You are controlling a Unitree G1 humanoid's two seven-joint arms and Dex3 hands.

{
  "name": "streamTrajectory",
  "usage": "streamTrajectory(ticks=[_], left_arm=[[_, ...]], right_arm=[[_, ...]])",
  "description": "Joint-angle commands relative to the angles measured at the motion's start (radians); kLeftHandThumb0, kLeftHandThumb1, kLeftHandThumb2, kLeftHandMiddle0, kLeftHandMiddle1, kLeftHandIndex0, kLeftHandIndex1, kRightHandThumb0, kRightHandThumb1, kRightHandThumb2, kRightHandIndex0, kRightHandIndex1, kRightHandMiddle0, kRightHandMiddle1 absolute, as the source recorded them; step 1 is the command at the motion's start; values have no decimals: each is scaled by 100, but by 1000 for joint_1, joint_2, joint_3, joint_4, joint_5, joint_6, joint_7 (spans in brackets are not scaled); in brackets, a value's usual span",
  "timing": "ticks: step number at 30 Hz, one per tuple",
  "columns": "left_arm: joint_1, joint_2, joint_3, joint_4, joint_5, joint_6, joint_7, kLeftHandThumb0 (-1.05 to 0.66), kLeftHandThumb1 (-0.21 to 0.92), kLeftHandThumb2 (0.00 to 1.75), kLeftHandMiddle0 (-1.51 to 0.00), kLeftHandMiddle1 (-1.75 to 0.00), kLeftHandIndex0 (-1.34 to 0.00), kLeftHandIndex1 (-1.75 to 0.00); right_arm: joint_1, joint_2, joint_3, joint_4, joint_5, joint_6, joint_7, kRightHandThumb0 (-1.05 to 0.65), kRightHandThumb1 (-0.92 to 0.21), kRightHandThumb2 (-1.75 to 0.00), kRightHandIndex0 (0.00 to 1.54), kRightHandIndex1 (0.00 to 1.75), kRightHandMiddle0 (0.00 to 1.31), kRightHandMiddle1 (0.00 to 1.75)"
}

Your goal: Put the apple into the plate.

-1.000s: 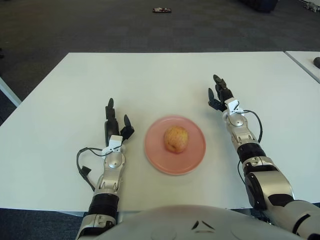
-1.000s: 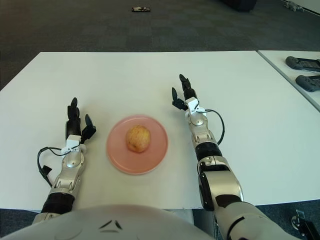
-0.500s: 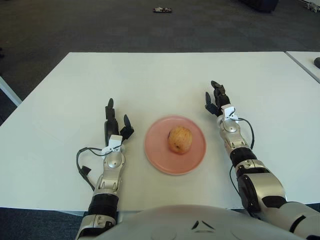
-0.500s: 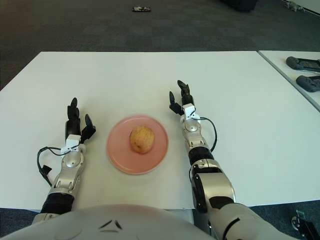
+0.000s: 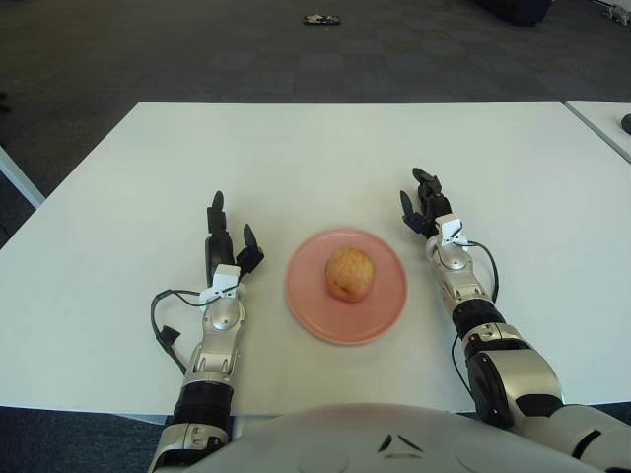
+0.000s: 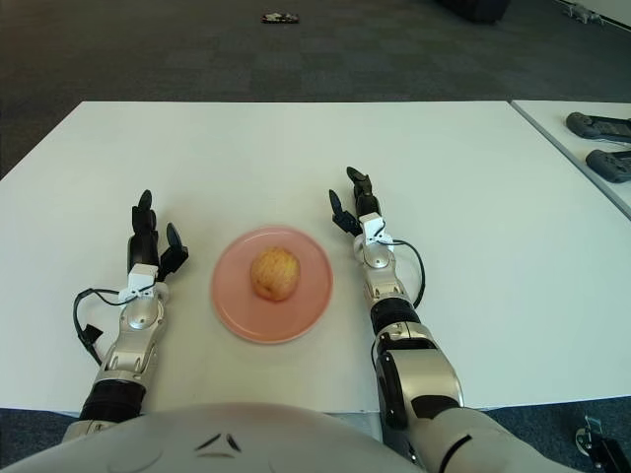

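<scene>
A yellow-red apple [image 5: 349, 273] sits in the middle of a pink plate [image 5: 345, 317] on the white table [image 5: 315, 148]. My right hand [image 5: 422, 201] is just right of the plate, fingers spread, holding nothing and apart from the apple. To the left of the plate shows my left hand [image 5: 225, 239], fingers open and pointing up.
A second white table [image 6: 577, 138] at the far right carries two dark devices [image 6: 598, 125]. A small dark object [image 5: 319, 19] lies on the grey carpet beyond the table. A black cable [image 5: 163, 325] loops beside my left forearm.
My right hand has drawn back and inward toward the plate's right side. The apple shifted slightly on the plate. The left hand has not moved.
</scene>
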Motion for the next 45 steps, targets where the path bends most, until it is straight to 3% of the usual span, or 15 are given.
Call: streamTrajectory(ticks=[1,12,27,45], left_arm=[[6,1,4,-20,-3,11,-7,-75,92,95,-17,0,0,-35],[12,-6,6,-45,-7,24,-12,-76,92,96,-17,0,0,-38],[15,-8,5,-61,-3,31,-11,-76,92,96,-18,0,0,-39],[14,-5,7,-73,-9,43,-26,-75,92,96,-16,0,0,-37]], right_arm=[[26,5,0,-50,16,43,9,-67,-92,-44,30,10,0,47],[100,0,22,-161,-5,77,15,-63,-91,-40,36,14,0,62],[157,-4,19,-208,7,90,39,-58,-87,-41,39,18,0,70],[190,-1,20,-244,-1,78,34,-53,-77,-60,32,41,0,79]])
